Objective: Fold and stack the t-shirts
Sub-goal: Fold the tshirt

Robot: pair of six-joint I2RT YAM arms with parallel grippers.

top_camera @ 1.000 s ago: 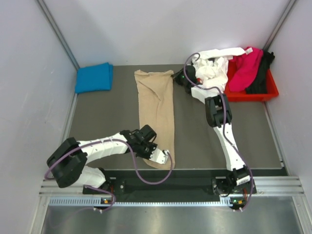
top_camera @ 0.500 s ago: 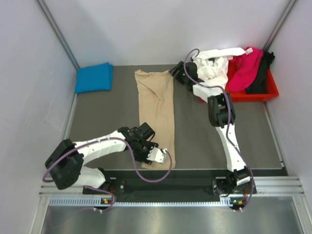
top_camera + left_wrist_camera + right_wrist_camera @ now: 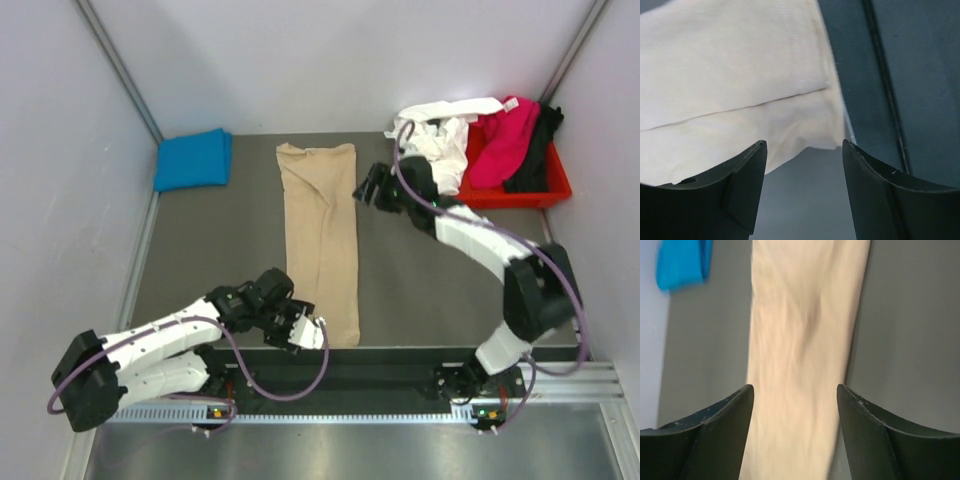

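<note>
**Tan strip lies lengthwise between two open grippers**

At the far left corner of the dark table (image 3: 220, 240) sits a folded bright blue cloth t-shirt (image 3: 193, 159), well apart from both arms. The left gripper (image 3: 804, 142) hovers low by the near edge, jaws spread wide and empty. The near hem corner of the long tan cloth t-shirt (image 3: 320, 240) lies just ahead between them.

That shirt is folded into a narrow strip mid-table, its long axis running from near edge to far edge. The right gripper (image 3: 795, 386), likewise wide open and holding nothing, hangs just beside the strip's far right side.

The left arm is therefore nearer the near end and the right arm nearer the far end. A halving fold would likely carry one end over the other.

Farther right, a crumpled white t-shirt (image 3: 440, 140), a magenta t-shirt (image 3: 500, 145) and a black t-shirt (image 3: 537, 150) lie heaped in a red plastic tray (image 3: 545, 190).
</note>
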